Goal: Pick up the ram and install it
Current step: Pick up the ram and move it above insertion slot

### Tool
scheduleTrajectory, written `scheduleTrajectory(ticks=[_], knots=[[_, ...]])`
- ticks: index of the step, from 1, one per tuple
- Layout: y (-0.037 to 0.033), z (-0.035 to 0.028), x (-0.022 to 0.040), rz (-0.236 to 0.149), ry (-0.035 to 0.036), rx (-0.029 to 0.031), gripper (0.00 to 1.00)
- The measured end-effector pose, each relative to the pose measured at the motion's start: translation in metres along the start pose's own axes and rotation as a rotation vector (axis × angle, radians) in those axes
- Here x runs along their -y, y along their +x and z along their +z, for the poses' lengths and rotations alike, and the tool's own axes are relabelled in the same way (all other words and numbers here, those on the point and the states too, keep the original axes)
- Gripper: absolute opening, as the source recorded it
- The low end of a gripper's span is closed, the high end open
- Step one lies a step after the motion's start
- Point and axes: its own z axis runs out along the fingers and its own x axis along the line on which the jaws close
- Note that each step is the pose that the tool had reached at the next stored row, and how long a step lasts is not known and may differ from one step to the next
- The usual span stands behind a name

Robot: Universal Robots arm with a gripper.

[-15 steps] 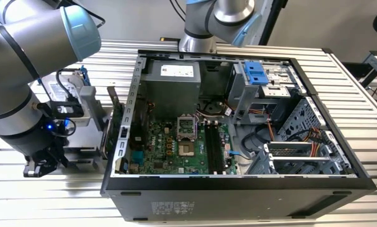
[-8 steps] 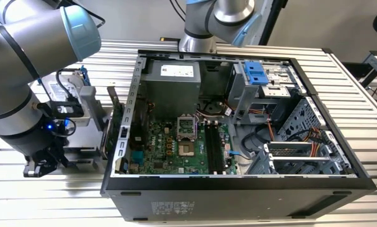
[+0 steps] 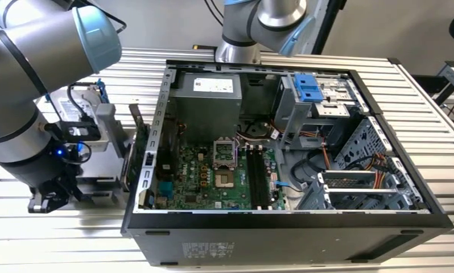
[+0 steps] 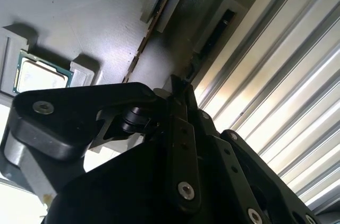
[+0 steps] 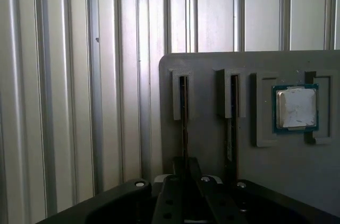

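Two ram sticks stand edge-on in slots of a grey holder plate (image 5: 212, 149) (image 4: 95, 17). My gripper (image 5: 185, 161) (image 4: 187, 83) sits over the slot nearest the plate's edge, its fingers drawn close together on that ram (image 5: 183, 112) (image 4: 215, 33). This ram still sits in its slot. The other ram (image 5: 232, 128) (image 4: 151, 27) stands in the slot beside it, untouched. In the exterior view the arm's wrist (image 3: 56, 170) hangs low at the left, outside the open computer case (image 3: 288, 227). The motherboard's black memory slots (image 3: 258, 176) lie inside the case.
A processor chip (image 5: 296, 108) (image 4: 40, 75) lies in a recess of the holder plate beyond the second stick. The plate rests on a ribbed metal table (image 5: 64, 102). A blue-bracketed drive (image 3: 310, 88) and loose cables (image 3: 318, 165) sit in the case's right half.
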Motion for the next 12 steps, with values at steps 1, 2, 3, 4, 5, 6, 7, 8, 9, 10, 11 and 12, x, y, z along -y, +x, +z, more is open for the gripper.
scheduleTrajectory(ticks=[1, 2, 3, 4, 5, 6, 7, 8, 9, 10, 11, 12], knots=[[-0.0001, -0.0012, 0.0000, 0.000, -0.0001, 0.0000, 0.00], [-0.0001, -0.0026, 0.0000, 0.000, -0.0001, 0.0000, 0.00], [-0.0002, -0.0042, 0.0000, 0.000, -0.0001, 0.0000, 0.00], [-0.0003, -0.0058, -0.0001, 0.000, -0.0002, 0.0000, 0.00], [-0.0003, -0.0076, -0.0001, 0.000, -0.0002, 0.0000, 0.00], [-0.0004, -0.0092, -0.0001, 0.000, -0.0002, -0.0001, 0.00], [-0.0004, -0.0106, -0.0001, 0.000, -0.0002, -0.0001, 0.00], [-0.0005, -0.0117, -0.0001, 0.000, -0.0002, 0.0000, 0.00], [-0.0006, -0.0130, -0.0001, 0.000, -0.0002, 0.0000, 0.00], [-0.0006, -0.0143, -0.0001, 0.000, -0.0002, 0.0000, 0.00], [-0.0007, -0.0157, -0.0001, 0.000, -0.0002, 0.0000, 0.00], [-0.0007, -0.0172, -0.0001, 0.000, -0.0002, 0.0000, 0.00]])
